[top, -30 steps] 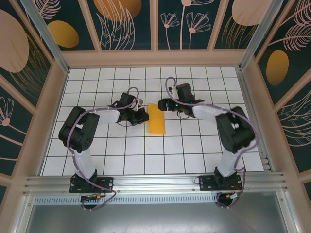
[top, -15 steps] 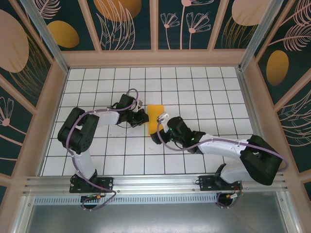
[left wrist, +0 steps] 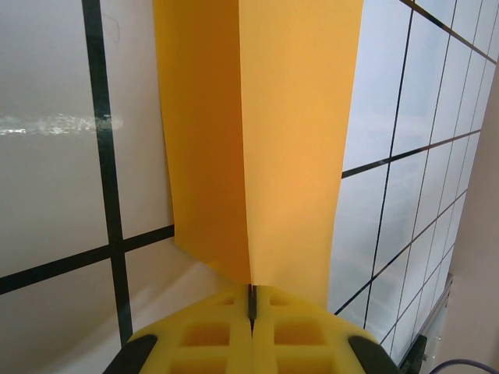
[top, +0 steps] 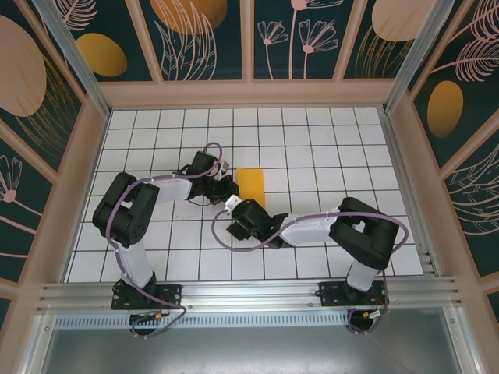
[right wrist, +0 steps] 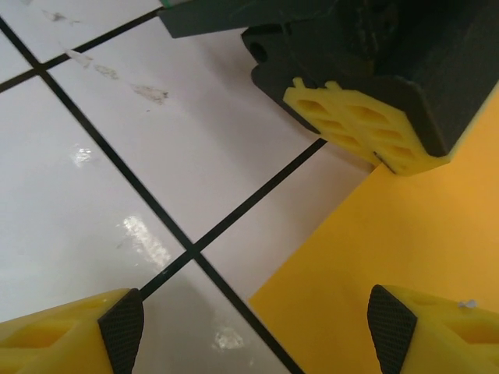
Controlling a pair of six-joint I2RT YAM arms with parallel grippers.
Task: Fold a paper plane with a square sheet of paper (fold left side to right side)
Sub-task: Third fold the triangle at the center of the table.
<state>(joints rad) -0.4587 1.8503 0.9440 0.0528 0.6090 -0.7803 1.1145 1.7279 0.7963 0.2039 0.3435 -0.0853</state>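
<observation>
Left wrist: left gripper (left wrist: pixel 251 308) clenched on the orange-yellow folded paper sheet (left wrist: pixel 296 132), centre of the gridded table (top: pixel 312 234).
Right gripper (right wrist: pixel 257 331), jaws spread over its corner, should press the crease (left wrist: pixel 246 195) flat, edges aligned.

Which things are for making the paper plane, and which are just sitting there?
For the job:
- orange-yellow sheet of paper, already folded over
- left gripper, shut on the paper's edge
- right gripper, open by one corner of the paper

Just there:
- white tiled table
- flowery wall panels
- metal rail at the front
</observation>
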